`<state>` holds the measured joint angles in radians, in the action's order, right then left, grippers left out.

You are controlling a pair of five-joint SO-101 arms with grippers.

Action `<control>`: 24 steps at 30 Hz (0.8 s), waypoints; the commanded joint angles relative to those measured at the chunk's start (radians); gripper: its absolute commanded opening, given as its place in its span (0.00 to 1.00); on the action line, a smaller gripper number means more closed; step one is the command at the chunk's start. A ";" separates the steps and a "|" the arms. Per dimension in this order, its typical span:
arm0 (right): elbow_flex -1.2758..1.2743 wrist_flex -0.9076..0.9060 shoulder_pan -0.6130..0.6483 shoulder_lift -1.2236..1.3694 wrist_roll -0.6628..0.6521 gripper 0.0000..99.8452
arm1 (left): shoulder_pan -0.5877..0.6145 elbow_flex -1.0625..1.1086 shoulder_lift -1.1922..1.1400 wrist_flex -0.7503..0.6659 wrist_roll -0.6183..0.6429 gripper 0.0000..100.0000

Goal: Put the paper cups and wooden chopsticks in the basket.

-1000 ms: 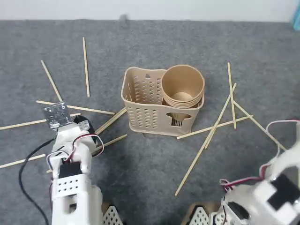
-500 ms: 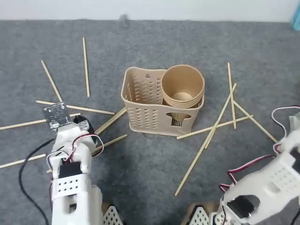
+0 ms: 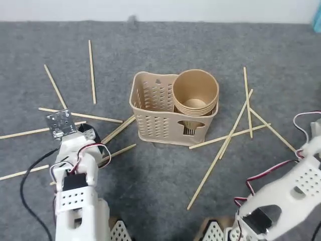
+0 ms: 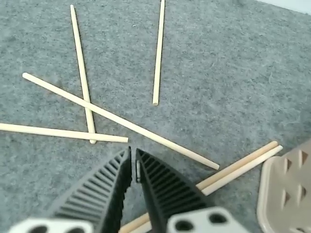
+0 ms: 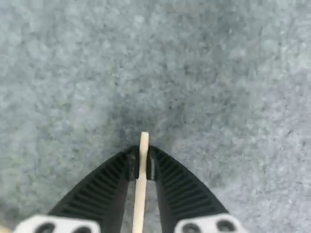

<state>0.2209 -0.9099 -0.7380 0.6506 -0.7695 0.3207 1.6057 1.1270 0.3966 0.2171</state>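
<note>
In the high view, a beige perforated plastic basket (image 3: 155, 118) stands at the centre of the frame on the grey carpeted table (image 3: 160, 45), and a stack of brown paper cups (image 3: 195, 90) sits upright in its right-hand compartment. Pale wooden chopsticks (image 3: 92, 70) lie scattered flat on the carpet, one group in the left half of the frame and another crossing one another right of the basket. The white left arm (image 3: 75, 196) rises from the lower left corner and the white right arm (image 3: 296, 188) from the lower right corner. In the left wrist view, the left gripper (image 4: 132, 154) has its black ribbed jaws drawn almost together with nothing between them. A long diagonal chopstick (image 4: 121, 122) lies on the carpet just beyond the tips, the end of a shorter chopstick (image 4: 63, 133) stops close in front of them, and a pair of chopsticks (image 4: 238, 165) runs from beside the basket's corner (image 4: 286, 194) to under one jaw. In the right wrist view, the right gripper (image 5: 143, 153) is clamped on a single chopstick (image 5: 144, 138), which lies lengthwise between the jaws with its end poking just past the tips, close over the carpet.
</note>
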 commanded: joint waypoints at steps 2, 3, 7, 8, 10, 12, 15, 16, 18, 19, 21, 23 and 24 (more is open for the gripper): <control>0.089 -0.180 -0.015 -0.088 0.011 0.01 | 0.002 -0.007 0.018 -0.026 -0.014 0.01; 0.094 -0.222 -0.015 -0.117 0.011 0.01 | 0.002 -0.007 0.018 -0.026 -0.014 0.01; 0.092 -0.377 -0.015 -0.259 0.014 0.01 | 0.002 -0.007 0.018 -0.028 -0.014 0.01; 0.092 -0.417 -0.015 -0.295 0.014 0.01 | 0.002 -0.007 0.018 -0.028 -0.014 0.01; 0.092 -0.495 -0.015 -0.374 0.015 0.01 | 0.002 -0.007 0.018 -0.028 -0.014 0.01; 0.092 -0.575 -0.012 -0.452 0.031 0.01 | 0.002 -0.007 0.018 -0.028 -0.014 0.01; 0.091 -0.662 -0.012 -0.568 0.083 0.01 | 0.002 -0.007 0.018 -0.028 -0.014 0.01; 0.091 -0.691 -0.012 -0.610 0.092 0.01 | 0.002 -0.007 0.018 -0.028 -0.014 0.01; 0.089 -0.757 -0.012 -0.688 0.097 0.01 | 0.002 -0.007 0.018 -0.028 -0.014 0.01; 0.075 -0.785 -0.010 -0.731 0.095 0.01 | 0.002 -0.007 0.018 -0.028 -0.014 0.01; 0.029 -0.816 -0.004 -0.834 0.098 0.01 | 0.003 -0.007 0.018 -0.028 -0.014 0.01; -0.051 -0.809 0.021 -0.958 0.100 0.01 | 0.005 -0.007 0.018 -0.028 -0.014 0.01; -0.101 -0.799 0.035 -1.021 0.100 0.01 | 0.005 -0.007 0.018 -0.028 -0.014 0.01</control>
<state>0.1979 -1.7047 -0.7350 -0.1657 -0.6790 0.3207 1.6057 1.1270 0.3966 0.2171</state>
